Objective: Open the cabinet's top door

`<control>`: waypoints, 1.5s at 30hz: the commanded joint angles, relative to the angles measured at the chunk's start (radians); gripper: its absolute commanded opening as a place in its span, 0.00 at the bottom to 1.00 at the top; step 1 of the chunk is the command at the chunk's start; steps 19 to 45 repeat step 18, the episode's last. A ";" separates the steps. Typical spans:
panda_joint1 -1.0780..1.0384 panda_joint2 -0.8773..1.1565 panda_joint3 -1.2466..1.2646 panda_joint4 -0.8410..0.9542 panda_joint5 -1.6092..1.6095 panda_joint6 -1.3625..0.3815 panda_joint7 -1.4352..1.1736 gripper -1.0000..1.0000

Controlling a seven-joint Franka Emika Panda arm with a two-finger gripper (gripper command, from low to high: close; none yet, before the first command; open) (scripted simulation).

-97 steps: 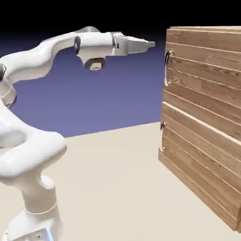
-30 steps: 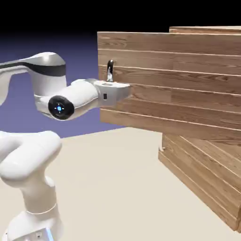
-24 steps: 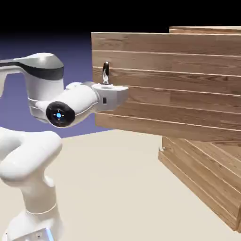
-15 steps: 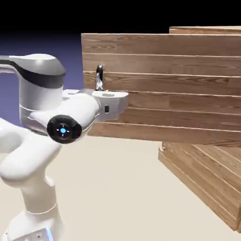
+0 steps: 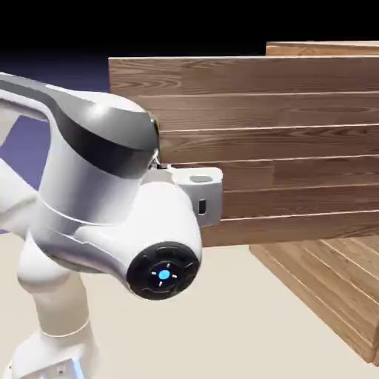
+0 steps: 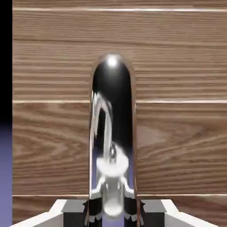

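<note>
Beige tabletop (image 5: 222, 326) was smooth and plain w/ a dark backdrop. Top door (image 5: 281, 148), horizontal brown wood planks, stood swung wide from the cabinet (image 5: 326, 281) at 4 o'clock. Gripper (image 6: 113, 213) was pinched tight on the handle (image 6: 113, 133), a curved, mirror-shiny metal bar, dead center in hand view.

Top door (image 5: 266, 141), brown horizontal planks, is standing swung wide open off the cabinet (image 5: 326, 281), its curved metal handle (image 6: 111, 142) sitting clamped between the pincer (image 6: 113, 213) tips.
</note>
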 commanded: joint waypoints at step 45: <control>0.652 -0.027 -0.545 0.390 -0.106 -0.171 0.038 0.00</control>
